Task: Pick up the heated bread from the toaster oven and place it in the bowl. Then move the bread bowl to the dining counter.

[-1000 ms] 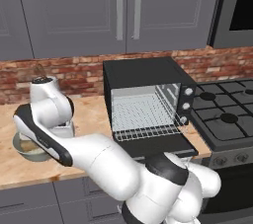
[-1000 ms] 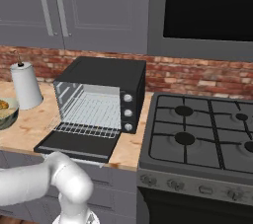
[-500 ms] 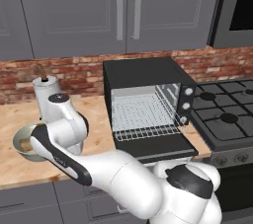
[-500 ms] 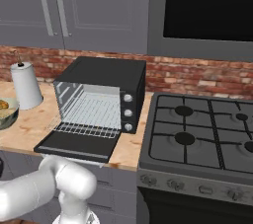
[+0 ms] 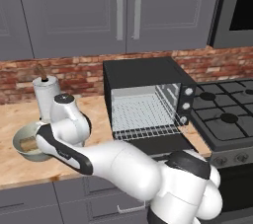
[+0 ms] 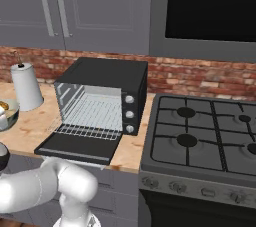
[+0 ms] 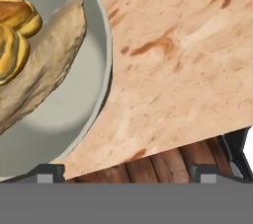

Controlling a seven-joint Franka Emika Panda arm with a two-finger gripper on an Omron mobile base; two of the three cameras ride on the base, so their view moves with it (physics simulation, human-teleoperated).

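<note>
Bowl (image 7: 96, 45), with heated bread (image 7: 12, 25) already inside, sits left of the wide-apart gripper (image 7: 126, 171), its rim seemingly just beside the left fingertip, ungrasped.

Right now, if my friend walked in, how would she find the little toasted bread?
Start at the black toaster oven with its door open, then look left along the wooden counter to the pale round bowl near the paper towel roll. Inside lies a long pale loaf; the heated bread is the small, lumpy, golden-orange piece on it.
</note>
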